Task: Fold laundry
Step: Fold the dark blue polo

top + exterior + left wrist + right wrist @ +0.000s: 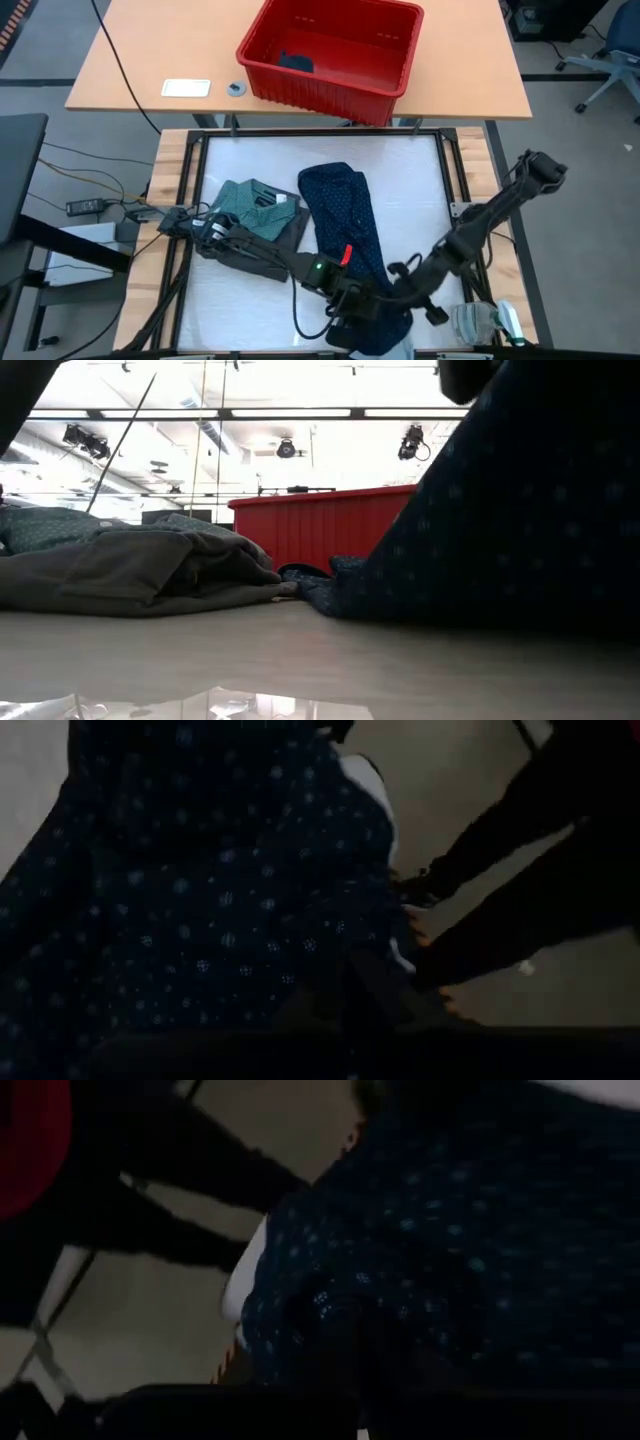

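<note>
The navy dotted piece (345,235) lies in a long strip down the middle of the white table (420,190), running from near the far edge toward 6 o'clock, where its near end hangs at the table's front edge. Both grippers meet at that end. The left gripper (352,308) and the right gripper (398,300) sit side by side on the cloth, each clamped tight, and each wrist view shows dotted fabric bunched right at the fingers, so I judge that both have pinched the near hem.

The step in hand looks like the start of a fold: the 2 near corners are taken, and the near end is already lifted off the table. The next move calls for carrying both corners together toward 12 o'clock at an even pace, and laying the hem flat on the far end without dragging the strip sideways.

The cloth is dark blue with fine pale dots, soft and rumpled, wider at its near end.

At 9 o'clock of it, touching, sits 1 teal-green shirt (245,198), folded, on a charcoal grey piece (290,228). Past 12 o'clock, on another table, a red basket (395,75) holds 1 dark garment (296,62).
</note>
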Controlling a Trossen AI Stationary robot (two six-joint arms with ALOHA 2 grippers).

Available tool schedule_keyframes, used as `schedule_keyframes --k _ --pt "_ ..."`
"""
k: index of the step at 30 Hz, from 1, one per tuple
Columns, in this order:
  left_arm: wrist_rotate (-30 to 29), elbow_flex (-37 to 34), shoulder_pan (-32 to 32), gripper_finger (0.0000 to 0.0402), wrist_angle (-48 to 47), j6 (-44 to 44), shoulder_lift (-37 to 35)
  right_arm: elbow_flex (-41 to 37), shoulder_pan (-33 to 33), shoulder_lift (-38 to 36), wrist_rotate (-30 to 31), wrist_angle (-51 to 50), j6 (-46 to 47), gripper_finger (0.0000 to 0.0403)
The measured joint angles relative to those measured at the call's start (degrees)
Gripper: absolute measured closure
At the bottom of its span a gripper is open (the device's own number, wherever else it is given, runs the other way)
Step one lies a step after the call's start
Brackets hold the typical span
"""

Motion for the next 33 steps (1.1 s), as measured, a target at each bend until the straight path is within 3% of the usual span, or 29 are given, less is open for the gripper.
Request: schedule_keyframes --k 3,9,13,22,28,33 --pt "-2.2 -0.1 0.4 0.0401 -2.2 -4.0 -2.1 -1.3 -4.2 -2.0 -3.0 1.3 1.5 0.0401" --pt "-13.1 0.0 2.3 0.0401 -14.1 -6.6 -5.5 -4.7 -13.2 -3.1 -9.3 2.3 4.5 0.0402" --pt "-15.3 -0.7 3.6 0.0401 -23.4 -8.5 -5.8 -6.8 -19.3 -2.0 -11.8 4.3 6.2 0.0402" --pt "-18.8 -9.4 8.1 0.0401 -29.0 -16.9 -9.0 -7.3 -35.4 4.8 -15.6 9.2 5.7 0.0402" --pt "-19.9 -9.8 13.2 0.0401 -32.4 -14.1 -13.1 -7.3 -42.3 8.2 -21.4 11.2 6.1 0.0403" --pt "-20.1 -11.3 18.1 0.0401 -33.5 -6.3 -13.3 -7.3 -47.1 8.9 -22.6 14.6 10.7 0.0399"
